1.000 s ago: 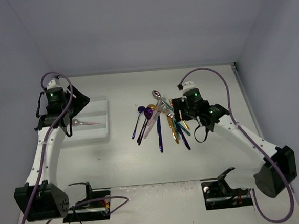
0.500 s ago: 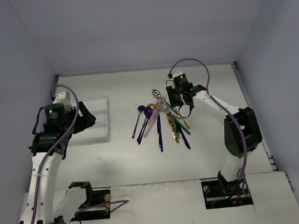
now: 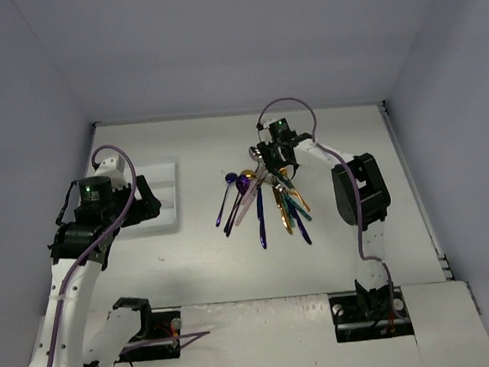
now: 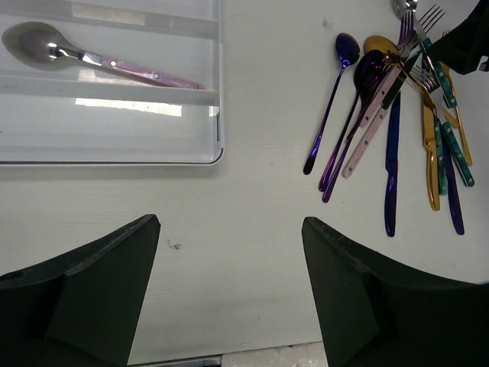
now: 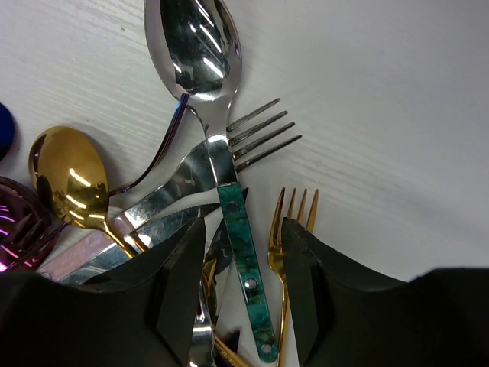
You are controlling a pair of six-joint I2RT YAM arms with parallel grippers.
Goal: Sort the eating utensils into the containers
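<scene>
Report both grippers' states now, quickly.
Left gripper: open, holding nothing.
Right gripper: open, straddling the teal-handled silver metal spoon, not gripping it.

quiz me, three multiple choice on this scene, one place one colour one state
1. The pink-handled spoon lies: A in the white tray; B in the pile; C off the table.
2. The spoon between the right jaws has a handle that is: A gold; B teal; C purple.
3. The left jaws are: A shut on a fork; B shut on a knife; C wide apart, empty.
A: it rests in a tray compartment. B: the right wrist view shows teal. C: nothing shows between them.
</scene>
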